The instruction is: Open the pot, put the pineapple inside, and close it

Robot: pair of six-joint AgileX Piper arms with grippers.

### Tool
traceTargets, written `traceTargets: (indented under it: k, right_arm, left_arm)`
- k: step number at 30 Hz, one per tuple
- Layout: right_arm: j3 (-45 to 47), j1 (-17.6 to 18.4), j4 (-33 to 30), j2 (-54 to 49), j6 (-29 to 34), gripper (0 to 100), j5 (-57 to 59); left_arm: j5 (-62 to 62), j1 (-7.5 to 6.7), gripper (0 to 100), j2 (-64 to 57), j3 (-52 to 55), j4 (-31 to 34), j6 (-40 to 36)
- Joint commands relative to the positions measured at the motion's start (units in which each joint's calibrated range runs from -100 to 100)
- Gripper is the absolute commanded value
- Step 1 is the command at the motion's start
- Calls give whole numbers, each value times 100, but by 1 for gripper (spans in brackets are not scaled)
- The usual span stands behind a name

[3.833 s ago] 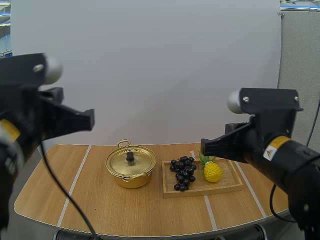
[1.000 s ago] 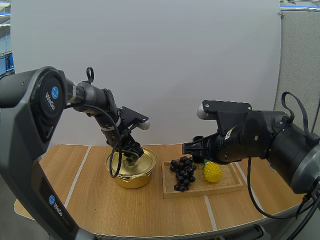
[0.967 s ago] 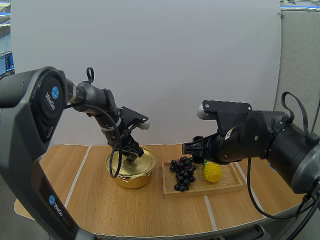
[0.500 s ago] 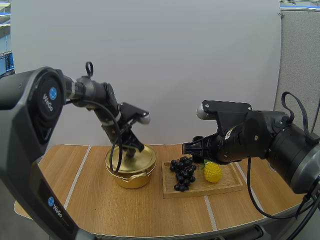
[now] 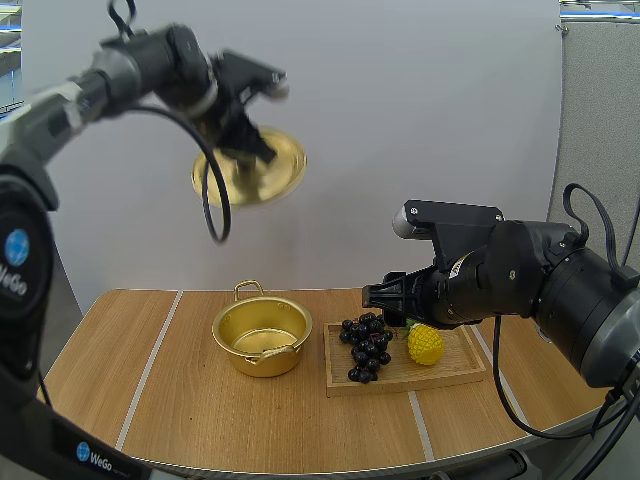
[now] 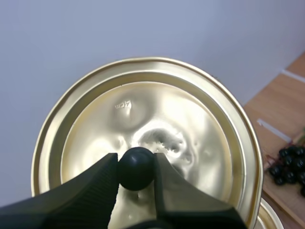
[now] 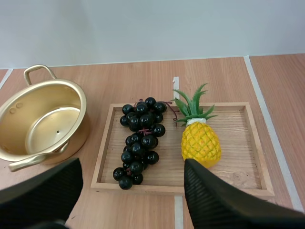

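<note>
lid now high above the pot

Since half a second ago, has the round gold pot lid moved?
Yes: lid rose off the gold pot, now high above it in the left gripper.

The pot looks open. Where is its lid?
High view, left side: the lid hangs high above the open pot, its knob pinched in the left jaws.

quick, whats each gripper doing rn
Left gripper: shut on the lid, held high above the pot.
Right gripper: open, holding nothing, over the tray.
</note>
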Motion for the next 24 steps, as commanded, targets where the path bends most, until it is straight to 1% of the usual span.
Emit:
traceTargets:
  k: [1,4,9,13,15,19,24]
  right_arm:
    - [-35,-11,18,-18,27,100,30]
    - [-35,-11,18,-18,27,100,30]
    - [-35,-11,18,-18,27,100,30]
    - [-35,-11,-157,-18,27,100,30]
    - [-35,-11,-375,-18,27,100,50]
    - [-35,-11,-446,-5,27,100,290]
    - [-35,-28,-789,414,103,100,290]
  left_arm:
    - [120,-11,0,-158,-747,224,-245]
    - [277,-11,0,-159,-1453,423,-441]
    - [475,-11,0,-159,-2317,448,-577]
    - [459,-11,0,-159,-2564,448,-577]
    - [418,-11,0,-159,-2634,448,-577]
    - [418,-11,0,-159,-2648,448,-577]
    - [418,-11,0,-159,-2648,448,-577]
